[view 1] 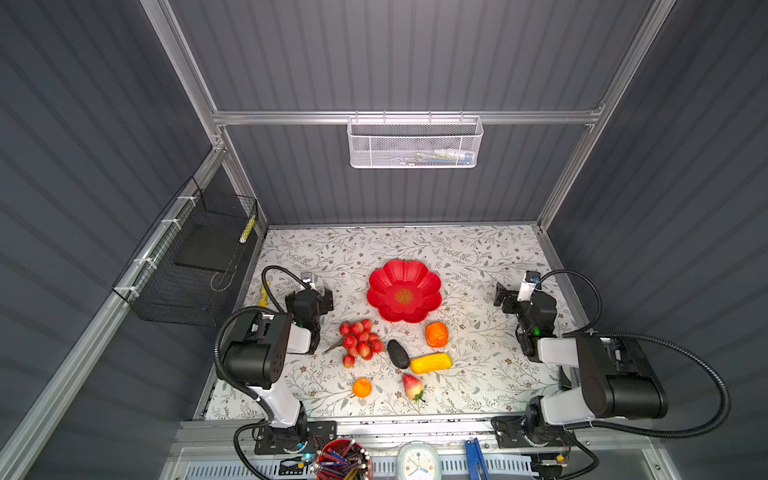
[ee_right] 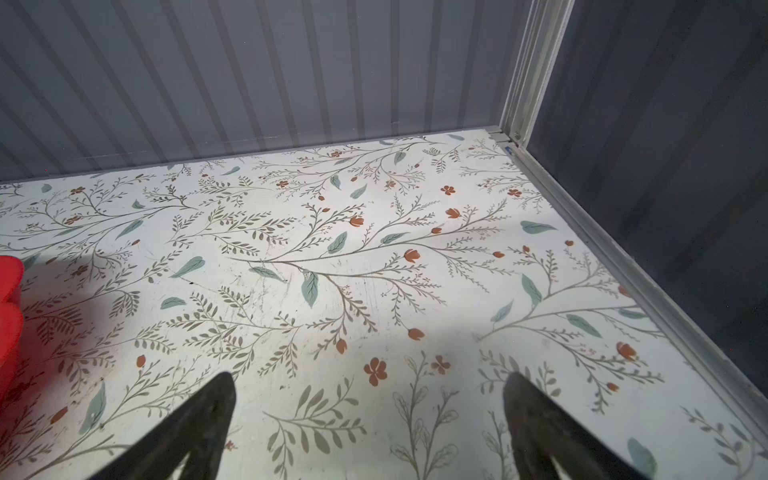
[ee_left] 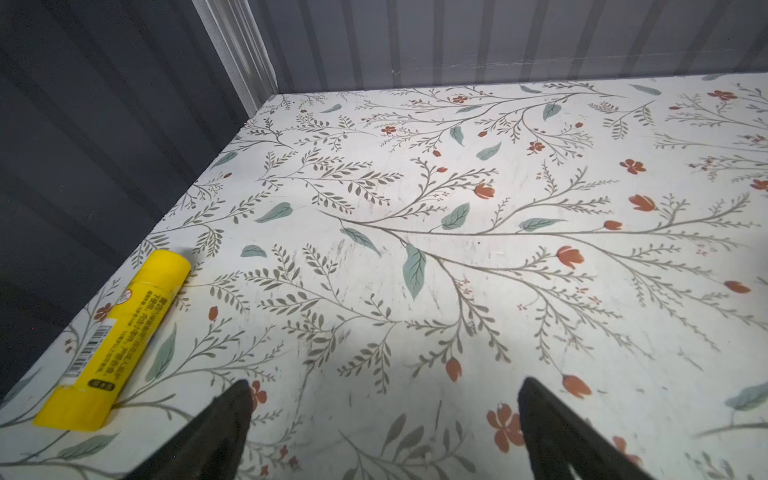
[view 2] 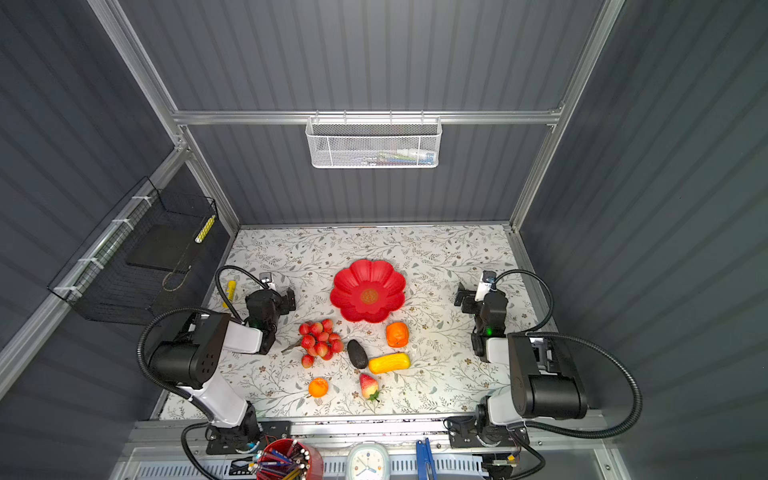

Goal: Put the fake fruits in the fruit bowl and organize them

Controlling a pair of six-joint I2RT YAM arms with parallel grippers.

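Tool left (ee_left: 384, 381), tool right (ee_right: 370, 374): wide open, empty.

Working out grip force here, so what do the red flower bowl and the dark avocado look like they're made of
Fruit bowl: likely hard moulded plastic with a glossy finish; bright highlights run along its scalloped petals. Avocado: probably plastic or foam with a matte dark skin that shows hardly any shine; its surface texture is too small to tell.

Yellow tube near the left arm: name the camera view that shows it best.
The left wrist view: the yellow tube lies close and whole, its barcode and label visible. In both top views the tube is only a small, distant sliver. The right wrist view misses it.
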